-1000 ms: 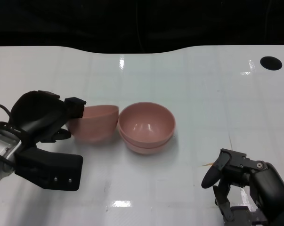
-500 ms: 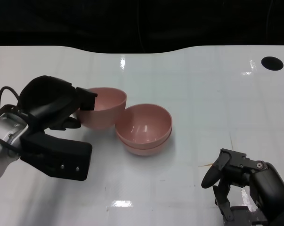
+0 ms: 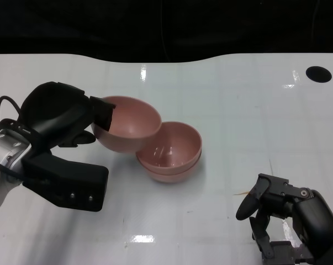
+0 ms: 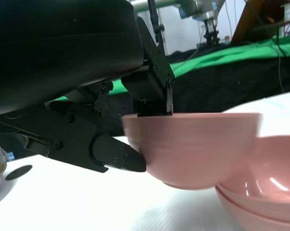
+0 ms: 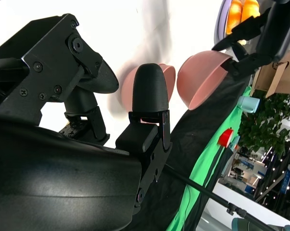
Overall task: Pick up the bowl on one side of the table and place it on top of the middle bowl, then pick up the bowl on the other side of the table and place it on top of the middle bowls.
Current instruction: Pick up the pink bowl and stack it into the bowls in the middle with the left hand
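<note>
My left hand (image 3: 58,124) grips a pink bowl (image 3: 130,124) by its near-left rim and holds it off the table, roughly level. That bowl's right side overlaps the left rim of the middle stack (image 3: 174,157), two nested pink bowls. In the left wrist view the held bowl (image 4: 193,149) hangs just above and beside the stack (image 4: 265,192), with a finger (image 4: 116,156) under its wall and another clamped on the rim. My right hand (image 3: 285,215) is held above the table at the front right, holding nothing, fingers apart. The right wrist view shows the held bowl (image 5: 202,79) far off.
The white table (image 3: 238,110) ends at a dark back edge. A black round hole (image 3: 318,73) sits at its far right corner. A small yellowish speck (image 3: 243,192) lies just left of my right hand.
My left hand has lifted the pink bowl and carried it right, from beside the middle stack to overlapping the stack's left rim. The right hand has not moved.
</note>
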Controlling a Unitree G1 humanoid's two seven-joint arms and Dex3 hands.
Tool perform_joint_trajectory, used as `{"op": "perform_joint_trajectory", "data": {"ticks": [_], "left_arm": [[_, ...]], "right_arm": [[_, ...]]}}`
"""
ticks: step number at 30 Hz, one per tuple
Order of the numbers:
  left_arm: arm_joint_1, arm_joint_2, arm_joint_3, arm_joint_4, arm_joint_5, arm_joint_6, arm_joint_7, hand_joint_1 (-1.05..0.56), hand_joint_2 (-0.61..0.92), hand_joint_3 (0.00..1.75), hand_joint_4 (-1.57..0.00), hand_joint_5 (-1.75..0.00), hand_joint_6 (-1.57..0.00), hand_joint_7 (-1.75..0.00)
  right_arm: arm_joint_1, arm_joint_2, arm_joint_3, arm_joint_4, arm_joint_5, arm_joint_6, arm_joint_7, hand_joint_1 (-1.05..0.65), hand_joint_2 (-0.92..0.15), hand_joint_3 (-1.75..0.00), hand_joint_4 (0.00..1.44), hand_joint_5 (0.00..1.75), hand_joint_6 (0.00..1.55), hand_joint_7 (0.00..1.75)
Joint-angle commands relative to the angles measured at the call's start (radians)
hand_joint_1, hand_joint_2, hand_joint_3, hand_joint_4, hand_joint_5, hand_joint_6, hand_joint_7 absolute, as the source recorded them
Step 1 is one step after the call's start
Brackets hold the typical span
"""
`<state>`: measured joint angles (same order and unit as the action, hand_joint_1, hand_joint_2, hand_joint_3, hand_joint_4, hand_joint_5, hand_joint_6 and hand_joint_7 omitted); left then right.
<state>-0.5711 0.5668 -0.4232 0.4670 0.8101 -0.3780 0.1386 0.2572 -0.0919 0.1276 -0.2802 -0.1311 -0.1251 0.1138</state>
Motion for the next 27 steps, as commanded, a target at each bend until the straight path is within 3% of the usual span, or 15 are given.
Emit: {"op": "perform_joint_trajectory", "data": {"ticks": [1,11,15,27], "left_arm": [[0.016,0.032,0.028,-0.05,-0.008,0.009,-0.033,-0.2,0.91,0.24,-0.71,-1.73,-0.72,-1.46],[0.012,0.027,0.049,-0.091,0.006,0.004,-0.016,-0.22,0.89,0.21,-0.76,-1.63,-0.79,-1.26],[0.008,0.02,0.05,-0.092,0.006,-0.001,-0.012,-0.22,0.9,0.24,-0.76,-1.67,-0.77,-1.35],[0.001,0.003,0.05,-0.089,0.009,-0.003,0.0,-0.22,0.87,0.3,-0.78,-1.65,-0.78,-1.34]], "right_arm": [[-0.001,-0.004,-0.003,0.0,0.002,-0.002,-0.005,0.01,-0.33,-1.41,0.8,1.68,0.75,1.4],[-0.005,-0.003,-0.002,0.008,0.001,-0.003,-0.007,0.0,-0.33,-1.4,0.79,1.67,0.75,1.39],[-0.008,-0.004,-0.002,0.013,-0.004,-0.011,-0.01,0.01,-0.33,-1.4,0.8,1.67,0.75,1.39],[-0.007,-0.003,-0.003,0.013,-0.001,-0.011,-0.007,0.0,-0.33,-1.39,0.79,1.68,0.75,1.39]]}}
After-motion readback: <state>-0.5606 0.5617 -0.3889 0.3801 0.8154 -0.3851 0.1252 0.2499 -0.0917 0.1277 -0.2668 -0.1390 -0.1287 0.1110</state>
